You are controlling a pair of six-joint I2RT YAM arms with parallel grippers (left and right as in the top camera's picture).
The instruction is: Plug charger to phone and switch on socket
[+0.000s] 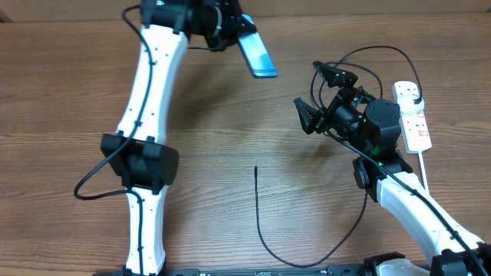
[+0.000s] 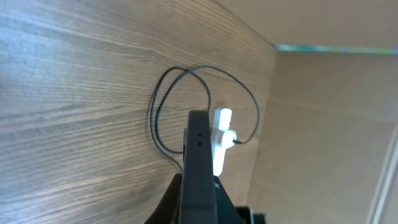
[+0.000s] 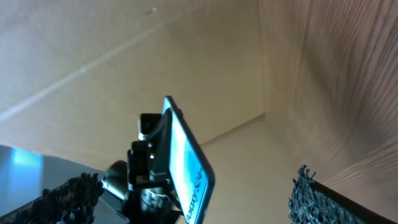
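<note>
My left gripper [image 1: 230, 31] is shut on the phone [image 1: 257, 55] and holds it tilted in the air over the table's far edge. The phone shows edge-on in the left wrist view [image 2: 199, 155], clamped between the jaws [image 2: 199, 202]. It shows screen-on in the right wrist view [image 3: 186, 165]. My right gripper [image 1: 321, 96] is open and empty, facing the phone from the right, with its fingers wide apart [image 3: 194, 183]. The charger's connector tip [image 1: 255, 168] lies loose on the table. Its black cable [image 1: 265, 241] curves right and loops up to the socket [image 1: 413, 115].
The socket, a white power strip, lies at the right edge with its thick white cord [image 1: 424, 165] running toward the front. It also shows in the left wrist view [image 2: 221, 140], with cable loops [image 2: 186, 78] beside it. Cable loops lie behind my right gripper [image 1: 376, 52].
</note>
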